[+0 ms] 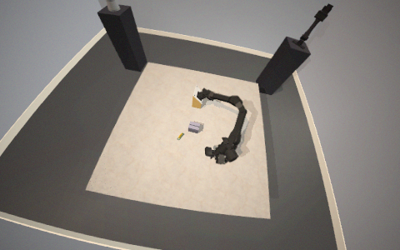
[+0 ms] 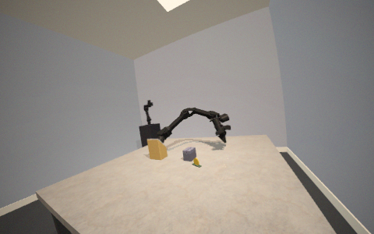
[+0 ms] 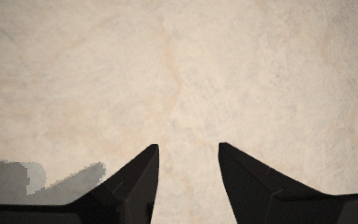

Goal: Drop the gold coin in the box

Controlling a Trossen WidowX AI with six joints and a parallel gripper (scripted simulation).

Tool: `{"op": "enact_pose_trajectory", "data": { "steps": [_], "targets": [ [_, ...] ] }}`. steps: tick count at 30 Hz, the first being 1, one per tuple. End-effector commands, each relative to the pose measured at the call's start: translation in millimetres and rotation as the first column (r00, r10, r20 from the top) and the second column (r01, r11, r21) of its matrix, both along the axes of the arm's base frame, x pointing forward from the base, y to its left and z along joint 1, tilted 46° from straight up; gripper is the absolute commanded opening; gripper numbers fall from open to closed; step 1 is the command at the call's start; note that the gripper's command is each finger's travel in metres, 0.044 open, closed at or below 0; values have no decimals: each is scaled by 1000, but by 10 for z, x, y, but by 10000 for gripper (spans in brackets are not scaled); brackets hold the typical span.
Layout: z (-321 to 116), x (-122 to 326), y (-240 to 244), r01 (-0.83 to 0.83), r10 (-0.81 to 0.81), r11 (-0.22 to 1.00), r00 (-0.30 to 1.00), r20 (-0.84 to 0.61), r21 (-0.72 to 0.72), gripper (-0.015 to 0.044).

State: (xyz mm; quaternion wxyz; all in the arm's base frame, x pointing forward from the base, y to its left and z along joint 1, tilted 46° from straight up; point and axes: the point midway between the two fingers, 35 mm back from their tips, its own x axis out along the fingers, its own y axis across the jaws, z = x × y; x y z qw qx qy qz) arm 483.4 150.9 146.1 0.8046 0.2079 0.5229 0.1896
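A beige, faintly mottled table top fills the centre of the top view, set on a dark grey floor edged by a cream skirting. Two tall dark pillars stand at the table's far corners, one at upper left, one at upper right. In the exterior view, pale blue-grey walls meet at a corner in mid frame under a beige ceiling, with a bright light panel at the top edge.

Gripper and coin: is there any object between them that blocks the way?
Nothing visible blocks it. The gripper hangs above bare table, partly open and holding nothing. The coin stands in its holder apart from it, and the grey box sits beside the coin, not between the two.
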Motion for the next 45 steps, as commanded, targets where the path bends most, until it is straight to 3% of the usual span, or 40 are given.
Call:
{"op": "enact_pose_trajectory", "data": {
  "steps": [1, 9, 18, 45],
  "targets": [
    [-474, -80, -536, 20, -22, 1000, 991, -136, -15, 161],
    [-1177, -466, -1494, 83, -63, 996, 927, -370, 39, 161],
    [-1720, -1210, -2329, 232, -66, 947, 814, -577, 220, 161],
    [-2111, -1208, -1981, 236, -64, 945, 813, -579, 227, 161]
  ]
}}
